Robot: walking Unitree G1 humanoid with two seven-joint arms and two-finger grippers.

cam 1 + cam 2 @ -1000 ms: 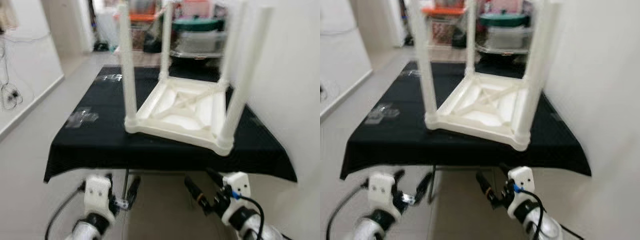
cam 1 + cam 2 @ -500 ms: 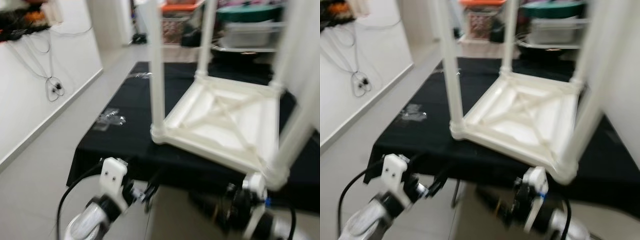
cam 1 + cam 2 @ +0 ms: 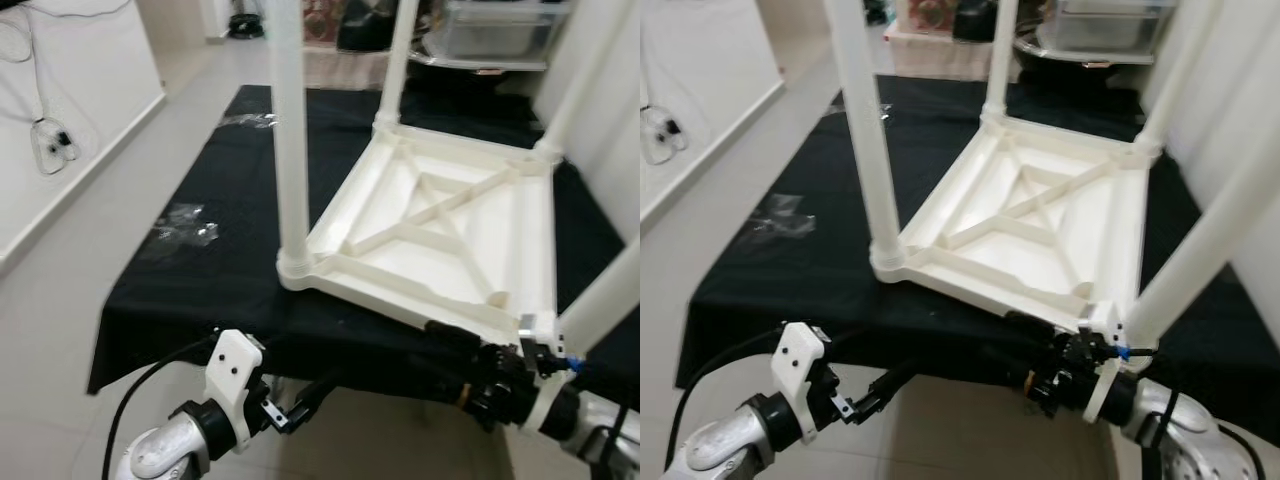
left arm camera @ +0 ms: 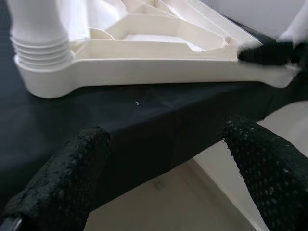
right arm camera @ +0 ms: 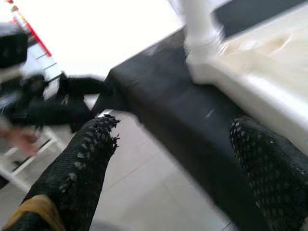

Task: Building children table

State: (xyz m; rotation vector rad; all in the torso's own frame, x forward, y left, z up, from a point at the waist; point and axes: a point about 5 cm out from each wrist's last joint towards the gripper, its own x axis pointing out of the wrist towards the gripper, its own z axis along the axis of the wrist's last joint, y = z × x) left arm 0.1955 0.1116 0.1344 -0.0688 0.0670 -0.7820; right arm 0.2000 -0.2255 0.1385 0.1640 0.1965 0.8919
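A white plastic children's table (image 3: 430, 240) lies upside down on a black-cloth table (image 3: 200, 290), its legs (image 3: 288, 150) pointing up. My left gripper (image 3: 312, 393) is open just below the cloth's front edge, under the near left leg; the left wrist view has its fingers (image 4: 62, 178) facing the white frame's edge (image 4: 144, 67). My right gripper (image 3: 452, 352) is open at the front edge, close to the near right corner of the white frame. Its fingers (image 5: 269, 163) point along the edge toward the near left leg socket (image 5: 204, 45).
Clear plastic bags (image 3: 185, 225) lie on the cloth at the left and far back (image 3: 250, 120). A white wall (image 3: 610, 90) runs close along the right side. Storage bins (image 3: 490, 30) stand behind the table. Cables (image 3: 45, 140) hang on the left wall above open floor.
The camera has come closer and tilted down over the table. Both grippers have risen toward the cloth's front edge, the right one up to the white frame's near right corner.
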